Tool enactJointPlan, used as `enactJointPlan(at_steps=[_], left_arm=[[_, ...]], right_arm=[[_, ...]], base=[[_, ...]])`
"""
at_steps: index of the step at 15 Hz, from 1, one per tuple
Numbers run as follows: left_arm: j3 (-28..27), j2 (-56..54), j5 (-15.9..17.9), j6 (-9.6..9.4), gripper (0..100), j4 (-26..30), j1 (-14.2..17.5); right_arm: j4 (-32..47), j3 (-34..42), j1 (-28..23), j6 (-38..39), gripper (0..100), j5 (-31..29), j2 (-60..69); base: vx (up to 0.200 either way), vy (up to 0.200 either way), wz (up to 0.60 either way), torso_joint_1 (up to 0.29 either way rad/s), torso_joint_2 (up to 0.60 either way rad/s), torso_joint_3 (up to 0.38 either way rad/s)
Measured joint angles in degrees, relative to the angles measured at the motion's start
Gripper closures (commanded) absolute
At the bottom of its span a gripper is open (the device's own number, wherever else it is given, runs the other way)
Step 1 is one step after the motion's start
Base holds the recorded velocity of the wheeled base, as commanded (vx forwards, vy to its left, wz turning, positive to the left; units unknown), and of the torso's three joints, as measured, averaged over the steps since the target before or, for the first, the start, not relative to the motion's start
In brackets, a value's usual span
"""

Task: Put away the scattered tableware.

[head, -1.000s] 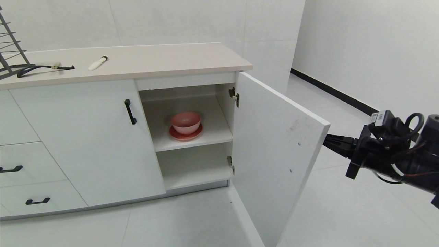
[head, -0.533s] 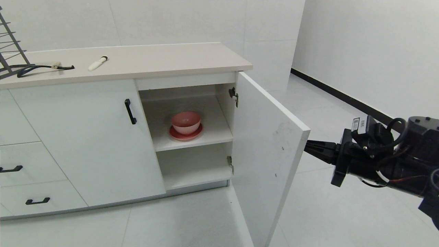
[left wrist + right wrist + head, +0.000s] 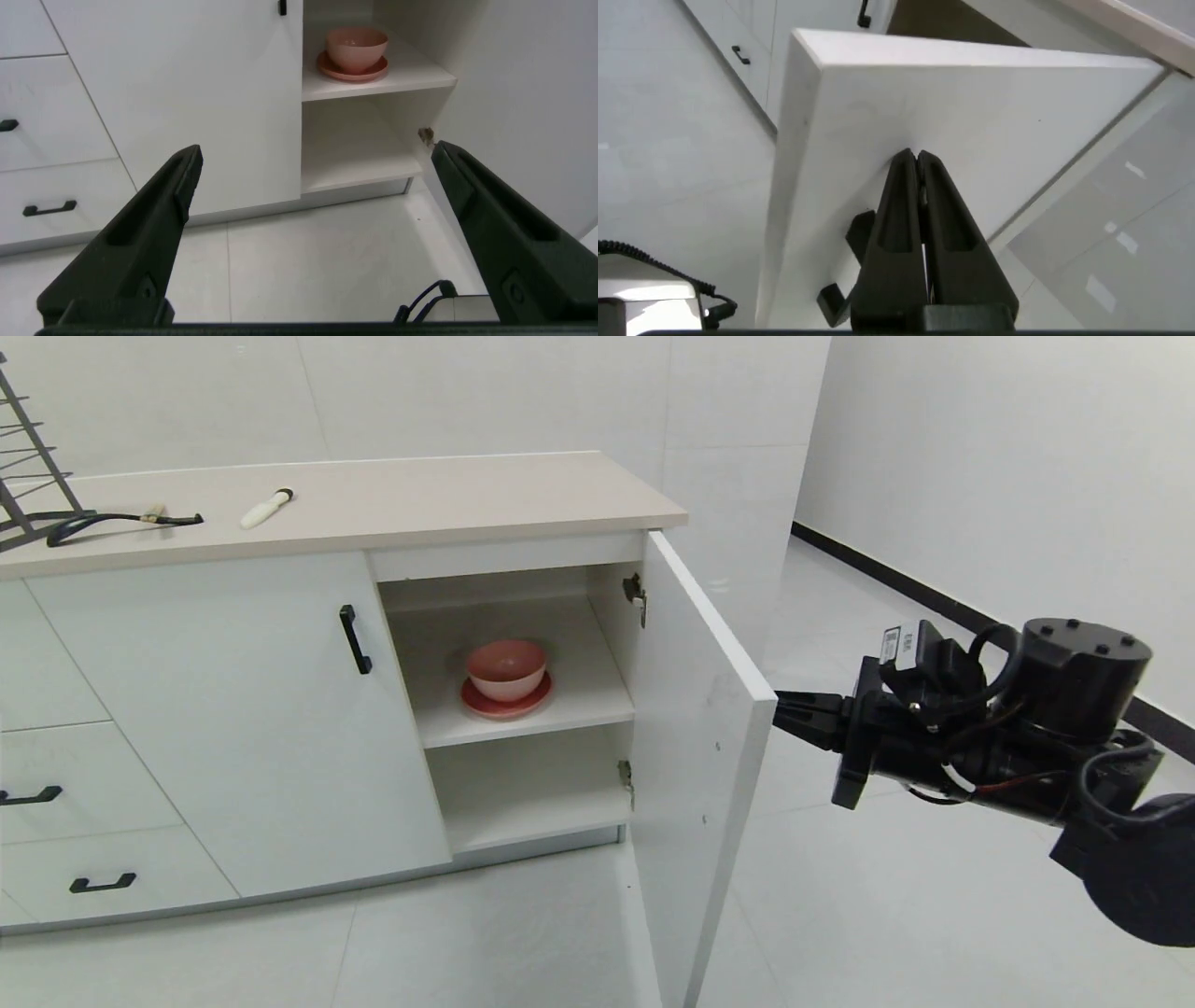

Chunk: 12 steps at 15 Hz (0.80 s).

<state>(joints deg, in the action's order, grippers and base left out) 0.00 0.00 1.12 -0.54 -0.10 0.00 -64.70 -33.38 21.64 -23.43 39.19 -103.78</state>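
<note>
A pink bowl point(image 3: 506, 665) sits on a red plate point(image 3: 505, 700) on the upper shelf of the open cabinet; the bowl point(image 3: 356, 45) and plate point(image 3: 352, 69) also show in the left wrist view. The white cabinet door point(image 3: 695, 737) stands half open. My right gripper point(image 3: 780, 714) is shut, its tips touching the door's outer face point(image 3: 990, 103), close to the black door handle point(image 3: 839, 289). My left gripper point(image 3: 316, 154) hangs open, holding nothing, low in front of the cabinet.
On the beige countertop point(image 3: 448, 495) lie a black-handled utensil point(image 3: 121, 520) and a cream-handled tool point(image 3: 266, 509), beside a wire rack point(image 3: 28, 476). The left door with its black handle point(image 3: 355, 639) is shut. Drawers point(image 3: 56, 803) lie further left. Bare tiled floor spreads below.
The door has swung left, toward the cabinet, and my right gripper has moved left with it, staying against its outer face. Bowl and plate have not moved.
</note>
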Motion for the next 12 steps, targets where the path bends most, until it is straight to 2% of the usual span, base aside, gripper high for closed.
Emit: enactJointPlan(at_steps=[12], left_arm=[[0.0, 0.0, 0.0, 0.02, 0, 0.02, 0.0]], right_arm=[[-0.12, -13.48, 4.24, 0.23, 100, -0.05, -13.23]], base=[[0.0, 0.0, 0.0, 0.0, 0.0, 0.0]])
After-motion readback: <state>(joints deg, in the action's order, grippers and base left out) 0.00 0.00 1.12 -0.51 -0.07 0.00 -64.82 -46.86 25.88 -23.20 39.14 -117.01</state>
